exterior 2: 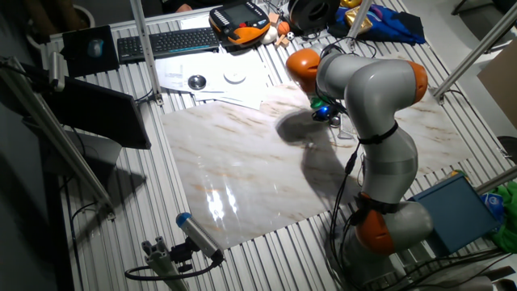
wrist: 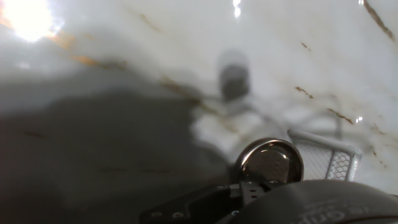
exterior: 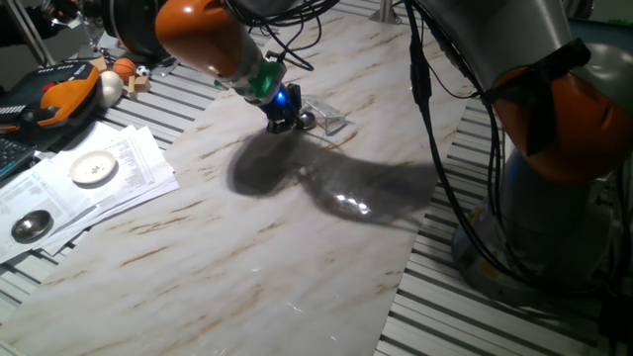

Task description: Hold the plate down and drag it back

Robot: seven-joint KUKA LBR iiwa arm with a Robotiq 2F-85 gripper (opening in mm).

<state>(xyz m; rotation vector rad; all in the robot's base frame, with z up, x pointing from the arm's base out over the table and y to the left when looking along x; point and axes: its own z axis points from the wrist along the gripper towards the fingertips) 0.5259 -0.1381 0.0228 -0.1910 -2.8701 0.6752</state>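
Note:
The plate is a small round dark grey metal disc with a shiny rim. It lies on the marble board just beyond my fingertips, beside the clear plastic stand. In one fixed view the plate shows as a small shiny spot right of my gripper, with the stand behind it. My gripper looks shut, its tip at the plate's near edge and nothing between the fingers. In the other fixed view the gripper is near the board's far edge and the plate is just visible beside it.
Papers at the left carry a white dotted disc and another small metal disc. An orange pendant and small balls lie at the back left. The marble board lies on a slatted table. Cables hang from the arm.

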